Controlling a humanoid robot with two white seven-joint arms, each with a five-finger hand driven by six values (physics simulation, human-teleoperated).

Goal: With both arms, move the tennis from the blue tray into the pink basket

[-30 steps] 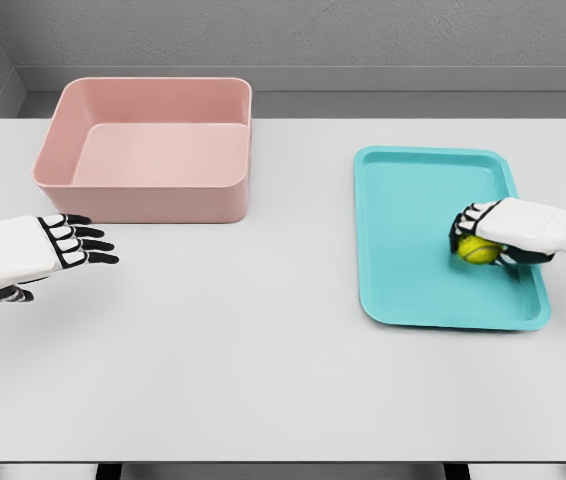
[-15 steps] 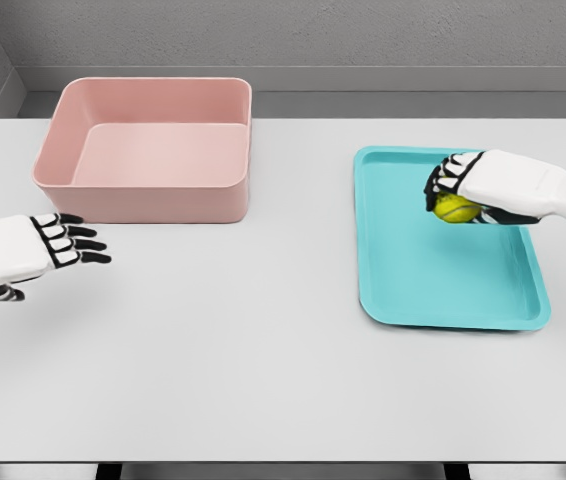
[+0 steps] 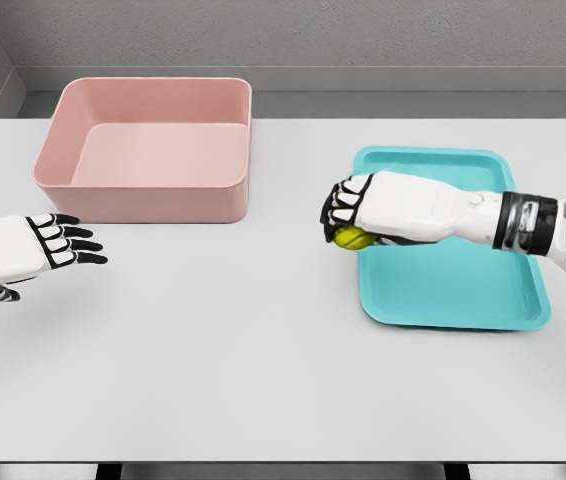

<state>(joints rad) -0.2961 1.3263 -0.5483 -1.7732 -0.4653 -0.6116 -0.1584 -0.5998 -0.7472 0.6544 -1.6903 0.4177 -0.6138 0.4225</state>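
My right hand (image 3: pixel 351 222) is shut on the yellow tennis ball (image 3: pixel 351 238), which shows just under the curled fingers. It hovers over the left edge of the blue tray (image 3: pixel 450 289), with the forearm stretched across the tray from the right. The pink basket (image 3: pixel 148 150) stands at the back left and holds nothing that I can see. My left hand (image 3: pixel 68 241) is open at the left edge, palm turned down, just in front of the basket's front left corner.
The white table (image 3: pixel 233 350) spreads between the two hands, and its front edge runs along the bottom of the view. A grey wall rises behind the table.
The right hand lifted the ball off the tray's right side and carried it leftward to the tray's left edge. The left hand shifted only slightly.
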